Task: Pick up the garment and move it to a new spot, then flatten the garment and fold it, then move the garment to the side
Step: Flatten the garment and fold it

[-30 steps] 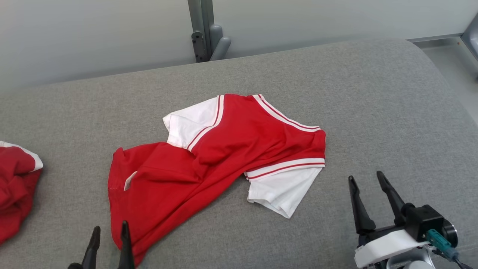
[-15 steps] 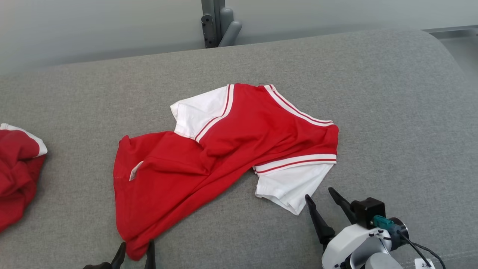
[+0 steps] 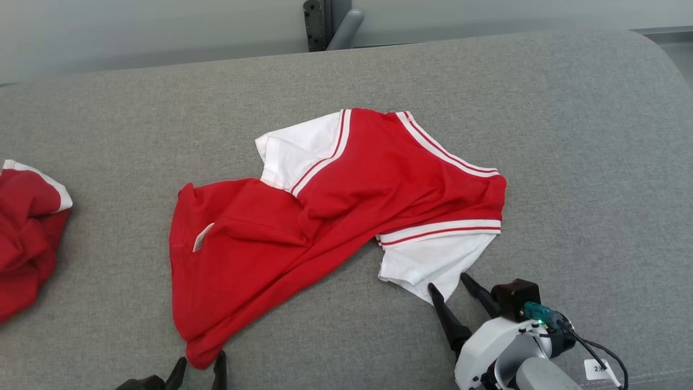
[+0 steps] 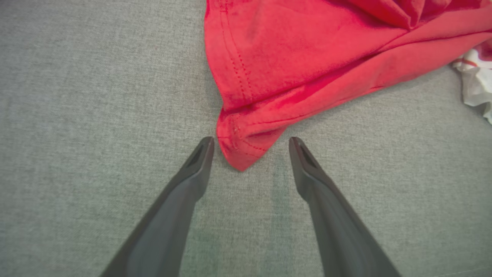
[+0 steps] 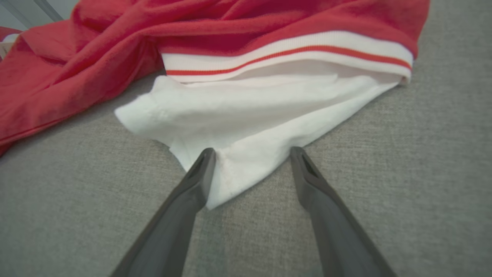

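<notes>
Garment (image 3: 335, 216): red shirt with white sleeves and red-and-white striped trim. It lies crumpled and partly folded over itself near the middle of the grey upholstered surface (image 3: 568, 135). The hem corner (image 4: 242, 150) points toward the near edge, and a white label (image 3: 203, 237) shows on the left side. The near white sleeve (image 3: 433, 260) juts out at the right, and the far white sleeve (image 3: 292, 151) lies flat on the side away from the robot.

Left gripper (image 3: 200, 358): at the near edge, jaws open, one finger on each side of the hem corner. The red cloth lies between the tips, unpinched.

Right gripper (image 3: 448, 280): at the near right, jaws open, fingers straddling the tip of the near white sleeve. In the right wrist view one finger overlaps the cloth's edge; the sleeve is not clamped.

Second red garment (image 3: 27, 227): bunched, white-trimmed, at the left edge of the surface, well apart from the first.

Grey post (image 3: 325, 24): upright beyond the far edge, against a pale wall (image 3: 135, 32).
</notes>
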`<state>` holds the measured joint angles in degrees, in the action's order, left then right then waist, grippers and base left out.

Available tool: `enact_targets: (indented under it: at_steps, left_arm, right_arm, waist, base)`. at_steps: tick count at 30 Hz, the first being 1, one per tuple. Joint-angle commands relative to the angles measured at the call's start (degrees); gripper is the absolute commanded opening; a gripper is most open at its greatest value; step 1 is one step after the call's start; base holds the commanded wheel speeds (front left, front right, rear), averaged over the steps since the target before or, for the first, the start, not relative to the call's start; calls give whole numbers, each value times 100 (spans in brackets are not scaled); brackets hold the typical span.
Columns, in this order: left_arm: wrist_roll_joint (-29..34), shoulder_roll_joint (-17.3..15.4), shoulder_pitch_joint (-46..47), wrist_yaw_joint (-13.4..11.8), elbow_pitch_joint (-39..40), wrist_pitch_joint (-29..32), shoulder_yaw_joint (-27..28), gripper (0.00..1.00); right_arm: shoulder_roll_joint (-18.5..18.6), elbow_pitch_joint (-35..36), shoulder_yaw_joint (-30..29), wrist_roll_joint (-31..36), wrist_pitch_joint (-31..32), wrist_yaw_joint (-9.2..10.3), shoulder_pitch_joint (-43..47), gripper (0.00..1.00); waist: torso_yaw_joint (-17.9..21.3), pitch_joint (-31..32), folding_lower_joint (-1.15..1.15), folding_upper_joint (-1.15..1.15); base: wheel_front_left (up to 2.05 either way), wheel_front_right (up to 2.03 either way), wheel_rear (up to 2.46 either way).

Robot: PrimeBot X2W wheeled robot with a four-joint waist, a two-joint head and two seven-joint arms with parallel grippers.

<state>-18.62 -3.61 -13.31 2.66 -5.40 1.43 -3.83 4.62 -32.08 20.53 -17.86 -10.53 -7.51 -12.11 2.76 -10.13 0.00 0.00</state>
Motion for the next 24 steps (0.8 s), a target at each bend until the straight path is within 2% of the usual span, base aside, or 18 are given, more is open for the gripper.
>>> enact_targets:
  at_steps: [1, 9, 10, 11, 13, 14, 15, 17, 18, 24]
  left_arm:
    - [-59, -37, 109, -19, -7, 4, -10, 100]
    - [-136, -50, 428, 17, -355, -87, -3, 100]
    - [-138, -53, 469, 18, -411, -93, -8, 93]
    - [-141, -58, 508, 30, -479, -106, -19, 51]
    - [-148, -68, 577, 49, -603, -140, -42, 25]
    - [-155, -82, 620, 91, -673, -147, -71, 0]
    - [-164, -93, 658, 114, -729, -181, -92, 0]
    - [-138, -140, 728, 168, -855, -167, -152, 0]
    - [-137, -160, 762, 196, -912, -196, -174, 0]
    - [-192, -260, 930, 287, -906, -188, -266, 0]
  right_arm:
    - [34, -91, 32, -53, 6, 4, -53, 100]
    - [61, -267, 130, -146, 9, 5, -194, 100]
    - [60, -296, 146, -152, 29, 5, -211, 100]
    - [56, -316, 164, -162, 43, 6, -223, 100]
    - [48, -375, 187, -190, 76, 6, -264, 100]
    - [40, -415, 210, -213, 138, 6, -285, 100]
    - [31, -450, 225, -247, 190, 6, -292, 75]
    - [30, -542, 270, -292, 306, 5, -305, 9]
    - [33, -566, 287, -324, 334, 5, -317, 0]
    - [126, -272, 319, -697, 336, 7, -276, 0]
  waist:
    - [1, -11, 0, 0]
    - [-3, -111, 0, 0]
    - [-3, -125, 0, 0]
    - [-2, -138, 0, 0]
    - [0, -163, 0, 0]
    - [1, -177, 0, 0]
    - [0, -189, 0, 0]
    - [3, -204, 0, 0]
    - [7, -206, 0, 0]
    - [67, -164, 0, 0]
  base:
    - [0, 0, 0]
    - [0, 0, 0]
    - [0, 0, 0]
    - [0, 0, 0]
    - [0, 0, 0]
    - [0, 0, 0]
    - [0, 0, 0]
    - [0, 0, 0]
    - [0, 0, 0]
    - [0, 0, 0]
